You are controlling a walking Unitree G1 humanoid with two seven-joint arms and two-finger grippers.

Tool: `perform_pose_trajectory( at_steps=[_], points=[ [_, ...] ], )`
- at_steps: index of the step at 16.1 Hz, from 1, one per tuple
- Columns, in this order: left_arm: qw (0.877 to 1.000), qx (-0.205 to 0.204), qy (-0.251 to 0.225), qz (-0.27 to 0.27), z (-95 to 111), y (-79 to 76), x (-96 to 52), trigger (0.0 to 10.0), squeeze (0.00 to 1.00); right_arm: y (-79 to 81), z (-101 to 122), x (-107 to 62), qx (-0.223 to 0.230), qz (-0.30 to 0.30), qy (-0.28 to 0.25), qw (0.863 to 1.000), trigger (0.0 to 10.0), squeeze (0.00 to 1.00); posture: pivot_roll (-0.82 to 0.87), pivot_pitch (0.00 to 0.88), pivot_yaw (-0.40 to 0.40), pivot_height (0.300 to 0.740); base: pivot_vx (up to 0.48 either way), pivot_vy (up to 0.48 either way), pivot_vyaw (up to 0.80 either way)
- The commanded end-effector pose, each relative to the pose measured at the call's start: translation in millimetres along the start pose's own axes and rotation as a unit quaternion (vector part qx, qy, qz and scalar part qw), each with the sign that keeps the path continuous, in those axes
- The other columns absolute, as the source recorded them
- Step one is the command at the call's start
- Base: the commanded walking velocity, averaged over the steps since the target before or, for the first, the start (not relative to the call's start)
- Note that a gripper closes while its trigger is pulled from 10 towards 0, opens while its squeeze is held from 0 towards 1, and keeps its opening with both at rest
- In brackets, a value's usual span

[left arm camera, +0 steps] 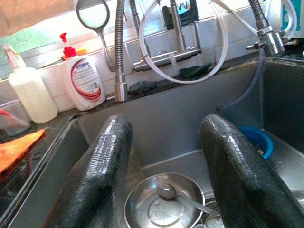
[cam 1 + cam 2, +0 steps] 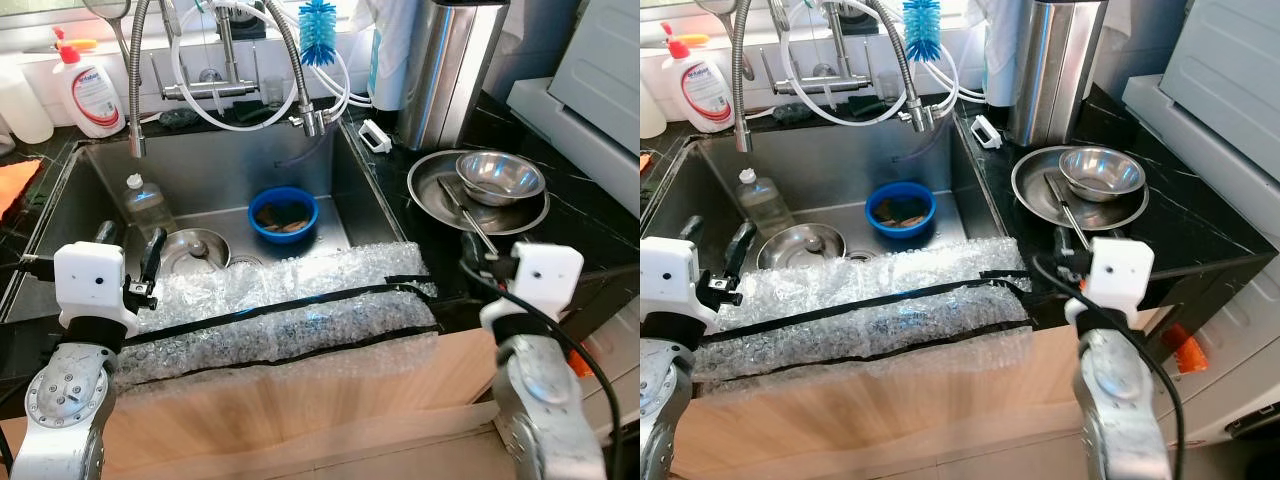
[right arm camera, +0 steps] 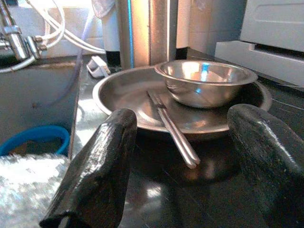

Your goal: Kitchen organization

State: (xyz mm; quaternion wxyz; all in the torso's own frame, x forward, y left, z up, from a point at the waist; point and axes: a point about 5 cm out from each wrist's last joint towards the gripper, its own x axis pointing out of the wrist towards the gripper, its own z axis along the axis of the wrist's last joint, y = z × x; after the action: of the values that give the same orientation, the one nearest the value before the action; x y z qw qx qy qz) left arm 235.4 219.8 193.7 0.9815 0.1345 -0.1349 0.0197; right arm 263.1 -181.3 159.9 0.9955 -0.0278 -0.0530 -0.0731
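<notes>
At centre frame of the left eye view, a steel sink (image 2: 215,185) holds a blue bowl (image 2: 283,213), a clear bottle (image 2: 146,203) at left and an open steel dish with a spoon in it; bubble wrap (image 2: 290,310) covers the front rim. At lower left the left hand (image 2: 128,258) sits over the sink's front edge, fingers apart and empty. At right, on the black table (image 2: 580,225), a steel plate (image 2: 440,195) carries a small steel bowl (image 2: 500,177) and tongs (image 2: 462,218); the right hand (image 2: 480,262) sits just below the plate. Left wrist view: both fingers (image 1: 99,175) are spread wide, with the open dish (image 1: 164,206) between them and a soap bottle (image 1: 84,81) at upper left. Right wrist view: the open fingers (image 3: 97,173) frame the plate (image 3: 123,95), bowl (image 3: 204,80) and tongs (image 3: 173,130); nothing is gripped.
</notes>
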Motion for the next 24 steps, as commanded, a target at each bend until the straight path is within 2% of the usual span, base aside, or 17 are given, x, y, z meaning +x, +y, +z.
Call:
perform_pose_trajectory(
  at_steps=[1,5,9,10,11,12,15,16,17,18,19,20,21,23,24],
  points=[
    [1.0,0.006,0.003,0.0,-1,2.5,1.3,10.0,0.0,1.2,-2,2.0,-0.001,-0.001,0.001,1.0,10.0,0.0,-0.1,0.046,0.02,0.74,0.0,0.0,0.0],
    [1.0,0.012,0.005,-0.005,-2,0.7,1.0,10.0,0.0,6.2,-10,11.2,0.018,-0.005,0.018,1.0,10.0,0.0,-0.09,0.045,0.027,0.74,0.0,0.0,0.0],
    [1.0,0.02,0.004,-0.005,-2,2.9,0.3,10.0,0.0,7.8,-9,15.5,0.021,-0.013,0.012,1.0,10.0,0.0,-0.09,0.046,0.029,0.74,0.0,0.0,0.0],
    [1.0,0.022,0.005,-0.008,-4,2.1,-0.4,10.0,0.0,4.2,-10,17.0,0.021,-0.024,0.013,0.999,8.6,0.0,-0.08,0.048,0.029,0.74,0.0,0.0,0.0],
    [1.0,0.022,0.005,-0.008,-4,2.3,-0.5,10.0,0.0,3.2,-11,17.3,0.02,-0.026,0.014,0.999,4.9,0.0,-0.08,0.048,0.029,0.74,0.0,0.0,0.0],
    [1.0,0.023,0.005,-0.008,-4,3.0,-0.5,10.0,0.0,1.8,-12,17.6,0.017,-0.03,0.016,0.999,0.4,0.0,-0.08,0.049,0.029,0.74,0.0,0.0,0.0],
    [1.0,0.025,0.006,-0.01,-5,3.6,-0.2,10.0,0.0,-1.2,-13,19.0,0.011,-0.04,0.019,0.999,0.3,0.0,-0.09,0.05,0.031,0.74,0.0,0.0,0.0],
    [1.0,0.024,0.006,-0.012,-5,2.6,0.3,10.0,0.0,-3.2,-14,19.1,0.009,-0.044,0.022,0.999,0.7,0.0,-0.08,0.049,0.029,0.74,0.0,0.0,0.0],
    [1.0,0.024,0.005,-0.013,-5,1.9,0.6,10.0,0.0,-3.6,-15,19.2,0.009,-0.045,0.023,0.999,1.8,0.0,-0.08,0.05,0.029,0.74,0.0,0.0,0.0],
    [1.0,0.024,0.005,-0.014,-5,1.3,0.9,10.0,0.0,-3.3,-15,19.4,0.01,-0.044,0.023,0.999,1.7,0.0,-0.08,0.05,0.029,0.74,0.0,0.0,0.0],
    [1.0,0.024,0.004,-0.015,-5,1.3,1.4,10.0,0.0,-1.8,-15,20.1,0.009,-0.04,0.024,0.999,6.9,0.0,-0.08,0.049,0.029,0.74,0.0,0.0,0.0],
    [1.0,0.025,0.004,-0.015,-5,1.4,1.4,10.0,0.0,-0.6,-16,20.4,0.009,-0.035,0.027,0.999,9.6,0.0,-0.08,0.049,0.029,0.74,0.0,0.0,0.0],
    [1.0,0.025,0.004,-0.015,-5,1.5,1.5,10.0,0.0,0.4,-16,20.8,0.009,-0.031,0.029,0.999,10.0,0.0,-0.08,0.047,0.028,0.74,0.0,0.0,0.0],
    [1.0,0.025,0.002,-0.014,-4,2.1,1.9,10.0,0.0,0.8,-17,21.3,0.01,-0.031,0.03,0.999,10.0,0.0,-0.08,0.047,0.028,0.74,0.0,0.0,0.0],
    [1.0,0.025,0.0,-0.013,-3,2.5,2.5,10.0,0.0,1.1,-16,22.1,0.013,-0.03,0.027,0.999,5.5,0.0,-0.08,0.043,0.029,0.74,0.0,0.0,0.0]
  ],
)
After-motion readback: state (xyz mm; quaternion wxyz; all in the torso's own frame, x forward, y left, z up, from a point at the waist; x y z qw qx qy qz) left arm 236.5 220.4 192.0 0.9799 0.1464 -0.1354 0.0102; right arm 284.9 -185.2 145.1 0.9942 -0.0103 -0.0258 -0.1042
